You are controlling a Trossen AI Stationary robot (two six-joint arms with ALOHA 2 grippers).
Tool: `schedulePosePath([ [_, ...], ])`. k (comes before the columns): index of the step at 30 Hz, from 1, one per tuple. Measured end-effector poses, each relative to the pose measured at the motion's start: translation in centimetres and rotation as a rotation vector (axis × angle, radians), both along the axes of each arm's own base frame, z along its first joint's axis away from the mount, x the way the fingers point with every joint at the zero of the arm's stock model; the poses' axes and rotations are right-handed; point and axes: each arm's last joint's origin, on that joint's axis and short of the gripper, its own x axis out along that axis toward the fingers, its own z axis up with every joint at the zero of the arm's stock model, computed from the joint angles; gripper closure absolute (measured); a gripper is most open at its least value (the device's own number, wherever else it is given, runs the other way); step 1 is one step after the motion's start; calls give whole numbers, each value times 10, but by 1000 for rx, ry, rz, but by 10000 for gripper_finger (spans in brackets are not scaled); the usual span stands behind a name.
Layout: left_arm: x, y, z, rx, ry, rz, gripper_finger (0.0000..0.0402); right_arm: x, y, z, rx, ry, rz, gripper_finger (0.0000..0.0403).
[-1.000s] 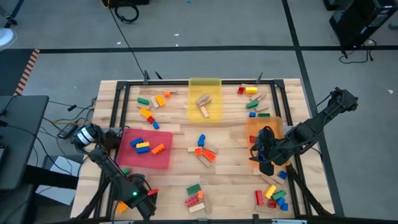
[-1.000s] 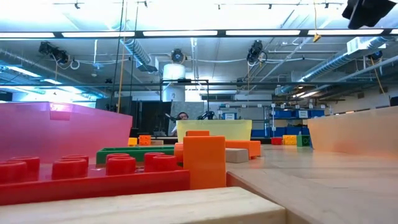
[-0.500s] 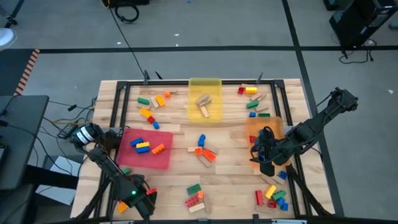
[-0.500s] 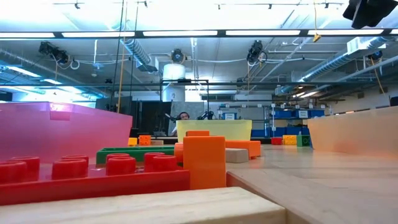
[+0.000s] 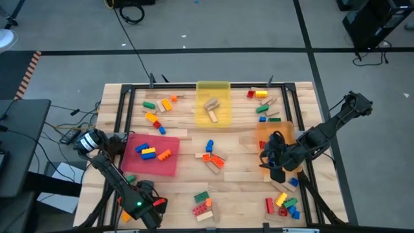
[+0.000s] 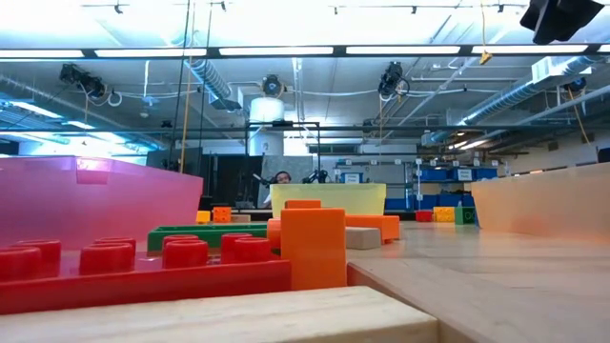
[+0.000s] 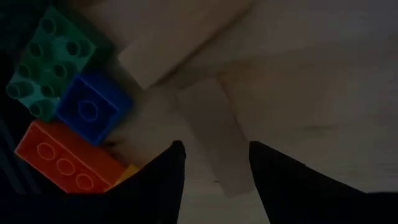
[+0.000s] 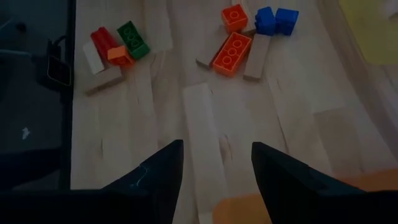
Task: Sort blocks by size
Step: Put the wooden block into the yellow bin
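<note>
A: Where are the blocks at this moment?

B: They are spread over the wooden table [image 5: 239, 171]. Some lie on the red tray [image 5: 154, 154] at the left: a blue brick [image 5: 141, 147], a yellow brick [image 5: 149, 152] and an orange brick [image 5: 164, 155]. Two tan wooden blocks [image 5: 211, 107] lie on the yellow tray [image 5: 213, 103] at the far edge. In the middle of the table there is a small group, a blue brick [image 5: 209, 146] with orange bricks [image 5: 213, 158] just beside it. More groups are near the far left corner, the far right corner, the near edge and the near right corner.

A: And the left gripper [image 5: 157, 206]?

B: It is low at the near left corner of the table. Its wrist view shows both fingers [image 7: 160, 186] apart with a gap between, and nothing is held there. Close in front of them lie a green brick [image 7: 53, 59], a blue brick [image 7: 92, 112], an orange brick [image 7: 67, 158] and a wooden block [image 7: 180, 38].

A: The right gripper [image 5: 277, 169]?

B: It hangs over the near end of the orange tray [image 5: 272, 133], at the right side. Its fingers [image 8: 283, 180] are also parted and empty. Its wrist view looks across the table to an orange brick [image 8: 232, 53], a blue brick [image 8: 273, 20] and a green brick [image 8: 132, 38].
</note>
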Motion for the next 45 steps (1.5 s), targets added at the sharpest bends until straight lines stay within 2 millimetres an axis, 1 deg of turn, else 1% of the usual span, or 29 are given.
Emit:
schedulePosePath([
  [5, 0, -1, -2, 7, 3, 19, 215, 2, 2, 2, 20, -29, 0, 199],
  [13, 6, -7, -21, 32, -11, 56, 215, 3, 2, 3, 28, -40, 0, 199],
  [16, 7, -7, -24, 43, -2, 74, 215, 4, 3, 3, 36, -45, 3, 199],
  [24, 8, -9, -29, 63, -34, 38, 217, 4, 3, 4, 41, -51, 4, 199],
  [27, 9, -9, -30, 64, -40, 34, 232, 5, 3, 4, 46, -59, 4, 199],
  [34, 9, -9, -30, 66, -49, 34, 297, 6, 4, 5, 46, -77, 18, 199],
  [37, 13, -13, -24, 74, -62, 34, 297, 7, 5, 6, 50, -91, 24, 199],
  [39, 20, -19, -15, 88, -142, 32, 297, 7, 5, 7, 51, -92, 24, 199],
  [45, 43, -21, 32, 179, -314, 17, 290, 7, 5, 7, 48, -98, 32, 199],
])
